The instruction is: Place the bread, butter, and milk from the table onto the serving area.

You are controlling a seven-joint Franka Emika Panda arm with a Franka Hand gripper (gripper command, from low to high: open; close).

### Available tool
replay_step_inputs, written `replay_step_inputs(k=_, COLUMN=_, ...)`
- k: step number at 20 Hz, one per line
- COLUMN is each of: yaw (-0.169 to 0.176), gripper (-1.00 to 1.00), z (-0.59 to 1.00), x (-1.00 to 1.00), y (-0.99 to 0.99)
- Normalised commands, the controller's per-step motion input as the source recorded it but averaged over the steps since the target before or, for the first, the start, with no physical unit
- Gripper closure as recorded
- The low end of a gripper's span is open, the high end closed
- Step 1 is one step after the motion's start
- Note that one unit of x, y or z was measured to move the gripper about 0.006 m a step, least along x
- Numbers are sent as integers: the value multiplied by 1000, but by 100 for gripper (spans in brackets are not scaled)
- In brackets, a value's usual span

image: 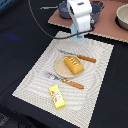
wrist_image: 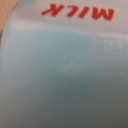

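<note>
The bread (image: 73, 65) lies on the round tan plate (image: 62, 67) on the serving area (image: 35, 75). The butter (image: 57, 96) lies on the placemat near its front edge. My gripper (image: 80, 33) hangs over the placemat's far edge and is shut on the milk (image: 75, 36), of which only a pale-blue sliver shows below the hand. In the wrist view the milk (wrist_image: 64, 75) fills the picture, with red letters on its face. My fingers do not show there.
An orange-handled knife (image: 85, 58) and fork (image: 70, 82) flank the plate. A pinkish-brown board (image: 107, 25) with grey pots (image: 67, 9) stands behind the placemat. A bowl (image: 123, 16) sits at the exterior view's far right. The black table (image: 20, 30) surrounds all.
</note>
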Motion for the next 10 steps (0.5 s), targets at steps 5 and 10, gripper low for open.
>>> replay_step_inputs(k=5, yaw=0, gripper=100, z=-13, x=136, y=0)
replay_step_inputs(k=10, yaw=-8, gripper=100, z=51, x=189, y=43)
